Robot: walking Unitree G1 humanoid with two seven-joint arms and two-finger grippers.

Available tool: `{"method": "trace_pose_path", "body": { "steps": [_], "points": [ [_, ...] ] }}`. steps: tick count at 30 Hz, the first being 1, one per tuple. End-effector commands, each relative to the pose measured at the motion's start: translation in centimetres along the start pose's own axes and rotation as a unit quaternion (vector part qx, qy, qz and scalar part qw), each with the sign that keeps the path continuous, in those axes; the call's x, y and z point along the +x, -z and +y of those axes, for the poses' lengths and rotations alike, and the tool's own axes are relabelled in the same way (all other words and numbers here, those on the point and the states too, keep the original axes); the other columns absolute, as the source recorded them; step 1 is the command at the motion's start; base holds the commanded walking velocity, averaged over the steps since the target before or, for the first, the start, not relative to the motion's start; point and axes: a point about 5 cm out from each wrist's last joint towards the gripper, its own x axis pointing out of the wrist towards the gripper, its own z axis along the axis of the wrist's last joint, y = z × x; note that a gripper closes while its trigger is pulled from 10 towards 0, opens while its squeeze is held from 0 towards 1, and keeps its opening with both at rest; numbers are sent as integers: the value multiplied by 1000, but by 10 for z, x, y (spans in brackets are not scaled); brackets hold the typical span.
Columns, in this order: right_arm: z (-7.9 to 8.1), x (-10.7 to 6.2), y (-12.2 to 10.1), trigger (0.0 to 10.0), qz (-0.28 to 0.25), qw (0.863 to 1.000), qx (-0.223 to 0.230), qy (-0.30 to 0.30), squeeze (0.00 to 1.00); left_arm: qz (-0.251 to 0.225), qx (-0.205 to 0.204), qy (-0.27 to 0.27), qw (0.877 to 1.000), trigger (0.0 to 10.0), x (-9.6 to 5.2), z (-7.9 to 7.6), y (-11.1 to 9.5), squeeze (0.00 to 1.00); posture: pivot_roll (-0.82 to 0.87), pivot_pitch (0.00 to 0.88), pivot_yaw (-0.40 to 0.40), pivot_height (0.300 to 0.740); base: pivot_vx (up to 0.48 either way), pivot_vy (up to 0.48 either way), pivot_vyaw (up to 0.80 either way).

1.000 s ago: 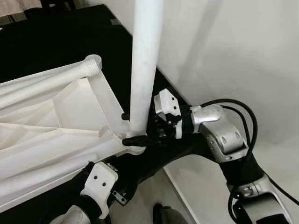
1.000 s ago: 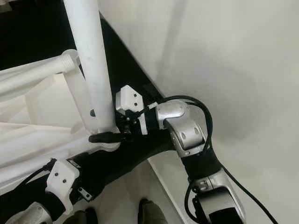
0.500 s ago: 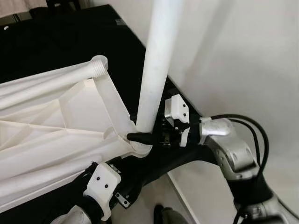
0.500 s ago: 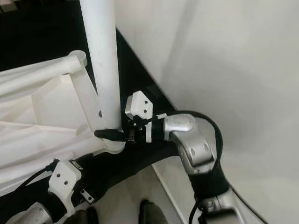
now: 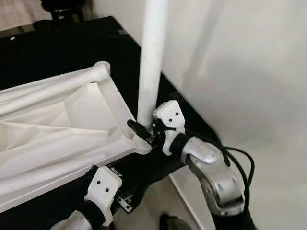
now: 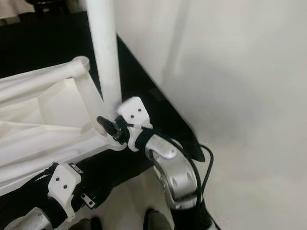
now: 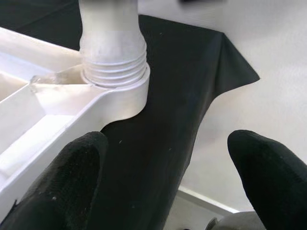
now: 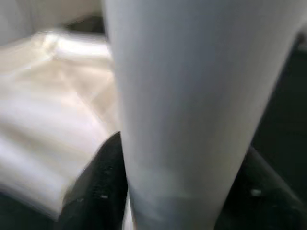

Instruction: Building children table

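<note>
The white plastic tabletop (image 5: 57,129) lies upside down on a black-covered surface (image 5: 57,52), and a long white leg (image 5: 152,52) stands upright in its corner socket (image 7: 117,93), threads showing at the collar. The right gripper (image 5: 144,132) has its fingers closed around the leg just above the socket, a sensible low hold for twisting. The left gripper (image 7: 168,182) hangs spread and empty near the corner. The leg looks light, stiff and smooth, so likely slippery when turned.
</note>
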Motion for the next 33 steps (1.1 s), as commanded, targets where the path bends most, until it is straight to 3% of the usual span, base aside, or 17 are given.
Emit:
{"method": "trace_pose_path", "body": {
  "steps": [1,3,4,5,6,7,15,16,17,18,21,30,31,33],
  "points": [
    [5,0,0,10000,-14,996,21,-82,1000,2,-5,7,1000,10000,-4,-3,1,0,-209,246,-74,740,0,0,0],
    [3,-1,-7,10000,-32,993,7,-112,1000,2,-7,8,1000,10000,-7,-5,0,0,-208,246,-74,740,0,0,0],
    [-5,-3,-16,10000,-42,986,-21,-158,1000,1,-13,13,1000,10000,-11,-9,-1,0,-206,247,-75,740,0,0,0],
    [-5,-3,-16,10000,-42,986,-21,-158,1000,1,-13,13,1000,10000,-11,-9,-1,0,-206,247,-75,740,0,0,0],
    [-9,-4,-18,10000,-38,982,-39,-179,961,0,-17,15,1000,10000,-13,-12,-1,0,-205,249,-76,740,0,0,0],
    [-13,-4,-19,10000,-34,977,-53,-205,0,-1,-20,17,1000,10000,-14,-14,-2,0,-203,252,-77,740,0,0,0],
    [-26,-2,-30,10000,-35,953,-66,-293,0,-12,-32,17,999,10000,-14,-15,-2,0,-192,268,-83,740,0,0,0],
    [-29,0,-33,6078,-37,948,-69,-309,0,-16,-34,17,999,10000,-13,-15,-2,0,-192,271,-82,740,0,0,0],
    [-29,0,-33,6078,-37,948,-69,-309,0,-16,-34,17,999,10000,-13,-15,-2,0,-192,271,-82,740,0,0,0],
    [-31,1,-37,0,-40,943,-69,-322,0,-19,-35,18,999,10000,-13,-15,-3,0,-192,272,-81,740,0,0,0],
    [-37,2,-42,0,-45,937,-69,-341,0,-24,-37,23,999,10000,-12,-17,-3,0,-188,277,-85,740,0,0,0],
    [-42,-5,-37,0,-37,936,-73,-344,0,-27,-43,26,998,10000,-13,-19,-2,0,-192,280,-91,740,0,0,0],
    [-43,-7,-34,0,-30,943,-74,-323,0,-28,-44,25,998,10000,-13,-20,-3,0,-198,283,-94,740,0,0,0],
    [-43,-15,-21,0,-16,971,-51,-233,0,-29,-47,23,998,10000,-14,-19,-3,0,-198,285,-98,740,0,0,0]
  ]
}}
